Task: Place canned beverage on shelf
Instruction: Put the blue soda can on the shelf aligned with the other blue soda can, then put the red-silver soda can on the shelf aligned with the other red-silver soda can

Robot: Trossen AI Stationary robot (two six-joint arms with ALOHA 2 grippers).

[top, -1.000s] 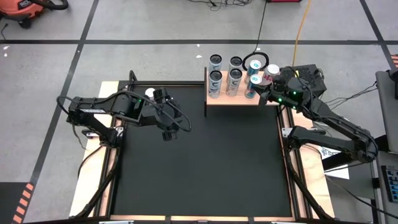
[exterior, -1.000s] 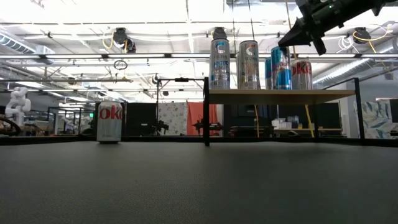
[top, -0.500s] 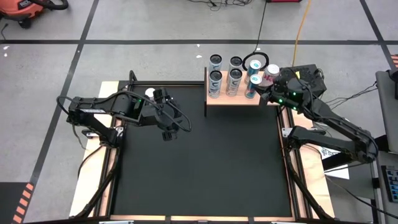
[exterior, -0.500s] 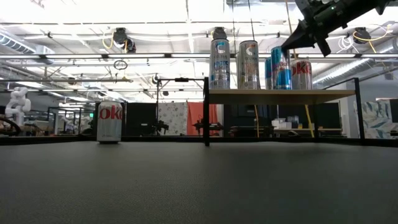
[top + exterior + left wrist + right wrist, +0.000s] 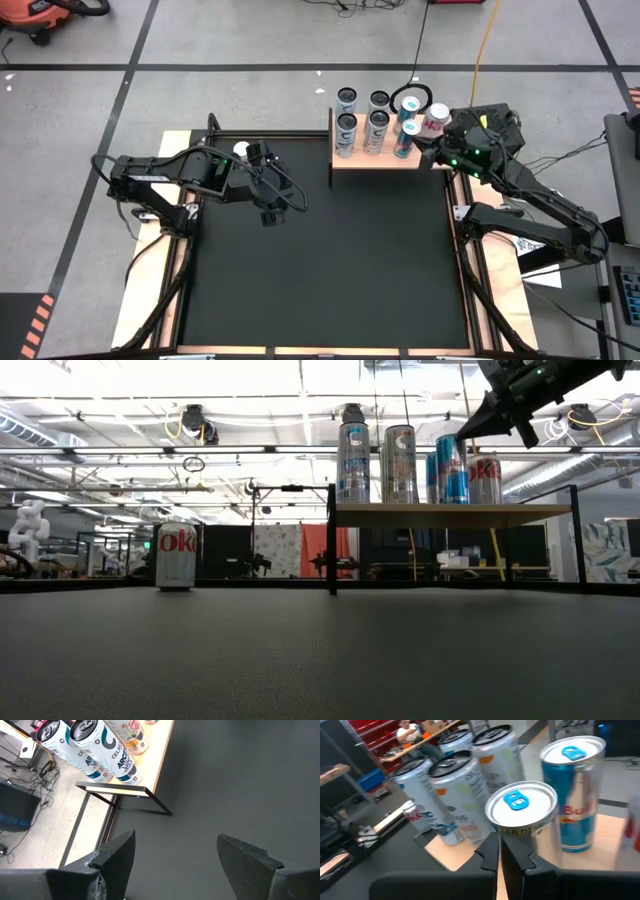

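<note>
Right claw pressed together, poised above shelf at desk's 1 o'clock.
Left claw spread apart, hovering at 10 o'clock. Seven cans on shelf; one Coke can on mat at 11 o'clock.

A black mat covers the surface. A Coke can stands upright on it near the far left corner, well apart from everything else. An orange cable trails over the grey floor beyond.
</note>
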